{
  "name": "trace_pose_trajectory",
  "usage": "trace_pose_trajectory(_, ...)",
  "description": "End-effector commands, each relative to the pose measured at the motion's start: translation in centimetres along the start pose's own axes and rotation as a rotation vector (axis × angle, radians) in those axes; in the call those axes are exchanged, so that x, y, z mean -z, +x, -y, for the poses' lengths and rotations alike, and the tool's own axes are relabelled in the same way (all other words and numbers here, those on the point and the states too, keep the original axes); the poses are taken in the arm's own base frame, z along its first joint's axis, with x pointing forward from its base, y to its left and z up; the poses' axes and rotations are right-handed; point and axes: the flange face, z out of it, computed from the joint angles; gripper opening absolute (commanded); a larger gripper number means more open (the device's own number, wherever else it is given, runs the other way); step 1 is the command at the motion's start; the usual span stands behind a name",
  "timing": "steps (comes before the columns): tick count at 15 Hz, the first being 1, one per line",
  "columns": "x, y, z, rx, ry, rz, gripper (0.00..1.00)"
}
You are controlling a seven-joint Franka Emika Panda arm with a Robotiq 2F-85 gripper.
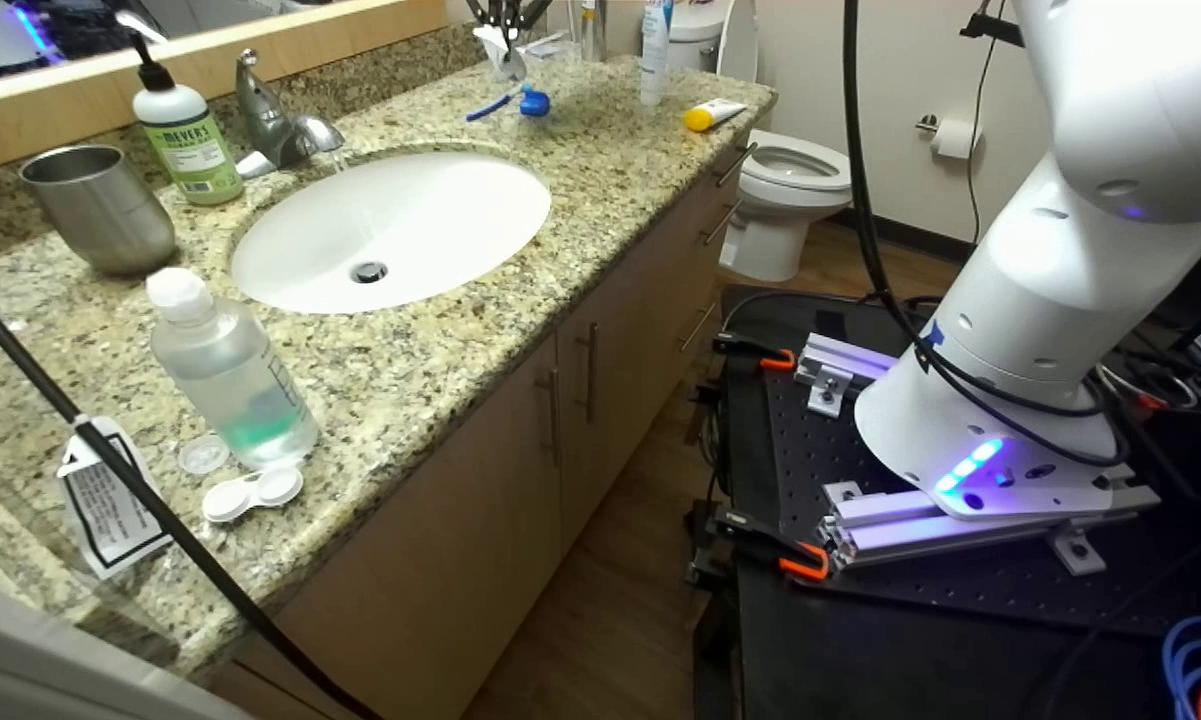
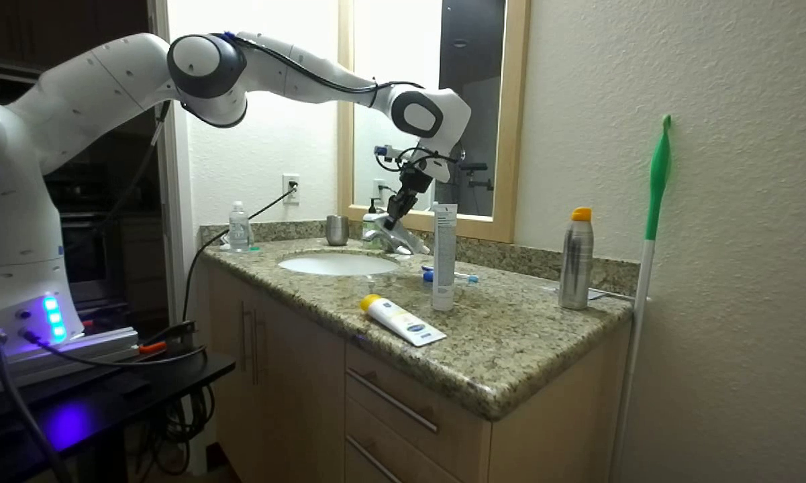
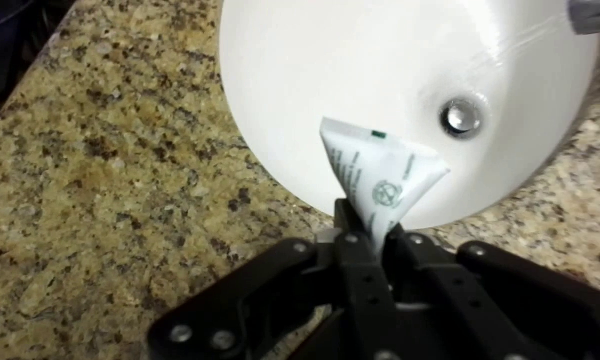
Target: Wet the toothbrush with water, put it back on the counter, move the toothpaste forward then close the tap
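Counter [image 2: 510, 342] beneath outstretched arm [image 2: 309, 70], fingers [image 3: 365, 285] downward

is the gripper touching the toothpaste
Touching: the wrist view shows the gripper shut on the toothpaste, the white tube squeezed narrow between its jaws.

A mirror [image 2: 403, 40] with a light wood frame [image 2: 510, 121] is on the bumpy, pale wall [image 2: 745, 168]. A white toilet [image 1: 785, 205] stands on the brown floor [image 1: 620, 590] near a paper roll [image 1: 956, 138].
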Motion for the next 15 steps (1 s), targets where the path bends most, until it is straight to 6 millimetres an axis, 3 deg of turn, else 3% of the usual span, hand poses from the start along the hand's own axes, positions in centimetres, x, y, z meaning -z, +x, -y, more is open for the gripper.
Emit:
trace_pose_trajectory(1,4.5,1.2,-0.3,-0.010,0.150,-0.038,0.03)
trace_pose_trajectory(3,4.9,2.8,-0.5,-0.023,0.187,-0.112,0.03)
trace_pose_trajectory(5,3.8,4.7,0.0,-0.036,0.207,-0.183,0.03)
trace_pose_trajectory(6,4.9,3.0,-0.8,-0.021,0.183,-0.138,0.03)
trace_pose_trajectory(7,4.1,3.7,-0.6,-0.025,0.184,-0.144,0.11)
trace_pose_trajectory(9,3.7,3.8,-0.6,-0.026,0.179,-0.139,0.11)
trace_pose_trajectory(10,3.8,4.2,-0.3,-0.023,0.196,-0.178,0.03)
trace_pose_trajectory(11,2.3,3.9,1.4,-0.041,0.207,-0.188,0.03)
trace_pose_trajectory(15,-0.5,5.4,3.5,-0.034,0.268,-0.255,0.03)
